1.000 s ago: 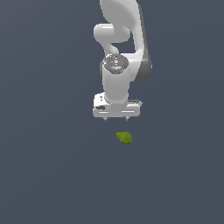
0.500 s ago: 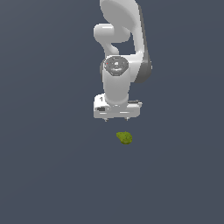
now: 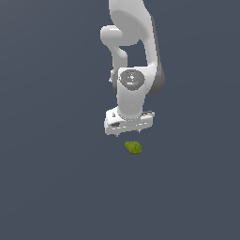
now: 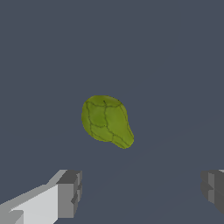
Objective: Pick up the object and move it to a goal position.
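The object (image 3: 134,147) is a small olive-green lumpy blob lying on the dark grey floor. In the wrist view the object (image 4: 106,120) shows a mottled, cracked yellow-green surface and a narrower end. My white gripper (image 3: 128,132) hangs just above and slightly behind it in the exterior view, pointing down. Its grey fingertips (image 4: 70,194) stand wide apart, open, with nothing between them. The object lies ahead of the gap, apart from both fingers.
The dark grey floor (image 3: 51,187) stretches flat all around. The white arm (image 3: 133,51) rises above the gripper toward the upper part of the exterior view.
The gripper has dropped slightly closer to the object. The object has not moved.
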